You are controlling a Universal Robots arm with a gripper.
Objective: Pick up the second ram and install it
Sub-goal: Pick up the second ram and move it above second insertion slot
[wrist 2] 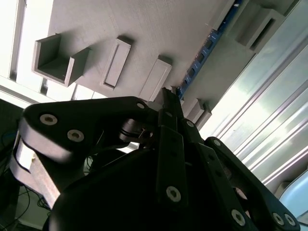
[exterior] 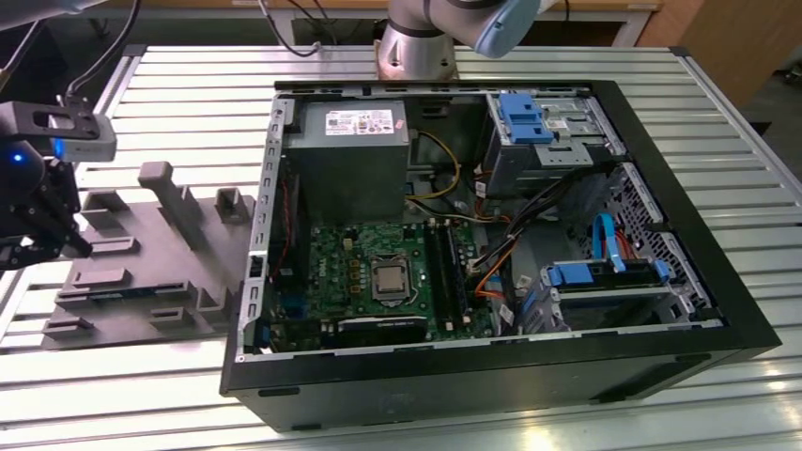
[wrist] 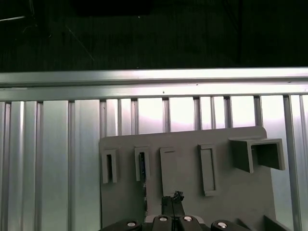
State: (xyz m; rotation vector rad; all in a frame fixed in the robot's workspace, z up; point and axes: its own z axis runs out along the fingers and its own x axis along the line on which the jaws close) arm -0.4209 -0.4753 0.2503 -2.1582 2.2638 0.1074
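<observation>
The second ram [wrist 2: 202, 52] is a thin dark stick with a blue edge, lying on its edge in a groove of the grey plastic block [wrist 2: 144, 33]. In the exterior view the ram [exterior: 115, 293] sits low along the block's [exterior: 150, 254] near side. My gripper [exterior: 56, 242] hangs over the block's end at the exterior view's left, above the ram and apart from it. In both wrist views its fingers [wrist 2: 166, 103] are pressed together with nothing between them, and the fingertips [wrist: 173, 198] point down at the block [wrist: 192, 192].
An open computer case [exterior: 701, 282] lies at the exterior view's right of the block. Its green board [exterior: 363, 254] carries long black slots [exterior: 445, 272]. Cables and blue drive brackets [exterior: 602, 272] crowd the case's right half. The slatted metal table [exterior: 176, 94] ends just beyond the block.
</observation>
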